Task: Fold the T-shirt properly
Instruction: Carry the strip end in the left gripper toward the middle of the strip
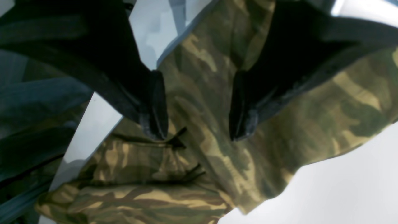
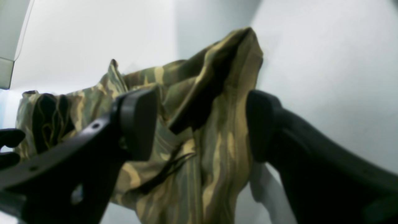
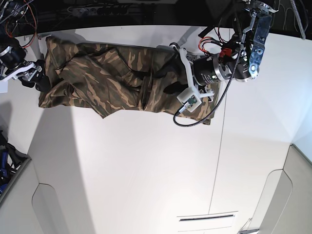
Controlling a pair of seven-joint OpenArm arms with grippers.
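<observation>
Camouflage T-shirt [image 3: 112,83] spread in a long rumpled band across the white table [image 3: 146,165], toward 12 o'clock in the base view. Left gripper [image 1: 199,109] at the 3 o'clock end, fingers parted over cloth, nothing grasped. Right gripper [image 2: 199,124] at the 9 o'clock end, fingers spread wide, released, fabric bunched between them.

White table [image 3: 126,165] lies open below the T-shirt [image 3: 107,78]; both arms crowd its ends.
</observation>
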